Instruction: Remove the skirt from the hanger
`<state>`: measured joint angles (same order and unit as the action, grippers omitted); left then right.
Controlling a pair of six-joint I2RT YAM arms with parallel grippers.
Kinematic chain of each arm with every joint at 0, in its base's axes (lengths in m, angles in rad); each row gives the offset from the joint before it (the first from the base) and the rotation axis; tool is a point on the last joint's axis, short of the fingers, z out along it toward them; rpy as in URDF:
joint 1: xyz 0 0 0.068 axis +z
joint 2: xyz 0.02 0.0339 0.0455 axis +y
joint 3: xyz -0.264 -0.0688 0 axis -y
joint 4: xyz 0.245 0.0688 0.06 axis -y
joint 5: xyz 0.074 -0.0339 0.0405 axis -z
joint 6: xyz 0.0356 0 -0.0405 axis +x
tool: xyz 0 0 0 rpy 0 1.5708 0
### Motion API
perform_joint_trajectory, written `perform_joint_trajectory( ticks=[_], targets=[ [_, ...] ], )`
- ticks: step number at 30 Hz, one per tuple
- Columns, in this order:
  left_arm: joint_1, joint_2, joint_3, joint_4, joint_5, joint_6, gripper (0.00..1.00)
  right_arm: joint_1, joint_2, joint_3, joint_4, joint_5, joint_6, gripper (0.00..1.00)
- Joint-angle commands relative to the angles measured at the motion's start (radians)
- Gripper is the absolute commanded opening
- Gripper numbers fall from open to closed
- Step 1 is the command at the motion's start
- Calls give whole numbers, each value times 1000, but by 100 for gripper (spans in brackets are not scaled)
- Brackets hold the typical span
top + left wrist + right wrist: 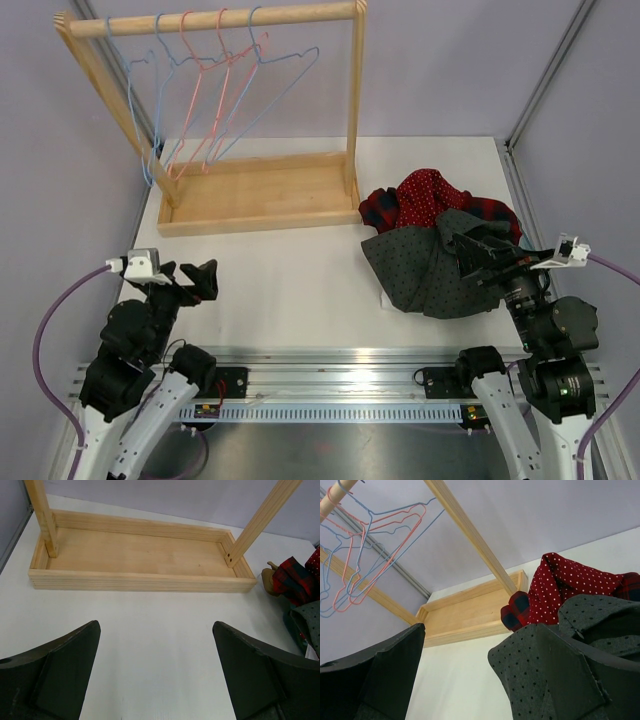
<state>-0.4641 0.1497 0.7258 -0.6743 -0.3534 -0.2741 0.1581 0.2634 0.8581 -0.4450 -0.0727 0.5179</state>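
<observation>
Several blue and pink wire hangers [210, 100] hang bare on the wooden rack's rail; they also show in the right wrist view [365, 535]. A grey dotted skirt [425, 270] lies on the table at the right, in front of a red dotted garment [425, 195] and a red-and-dark plaid one [380, 210]. My right gripper [470, 255] is open high above the grey skirt [530, 665], whose cloth lies well below the fingers. My left gripper [185, 278] is open and empty over bare table at the near left [156, 625].
The wooden rack's tray base [250, 195] stands at the back left of the table, with two upright posts; its base also shows in the left wrist view [135, 555]. The garment pile [295, 580] sits right of the base. Pale lavender walls enclose the table.
</observation>
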Motion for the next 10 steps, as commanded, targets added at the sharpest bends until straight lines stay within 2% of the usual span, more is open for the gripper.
perform_joint_trajectory(
  ticks=[1,10],
  targets=[
    [-2,13,-5,62,-24,-20,99,6,7,50,-14,-9,-28,99],
    [-2,57,1,45,-61,-54,99,6,40,62,-33,-30,-52,99]
  ],
)
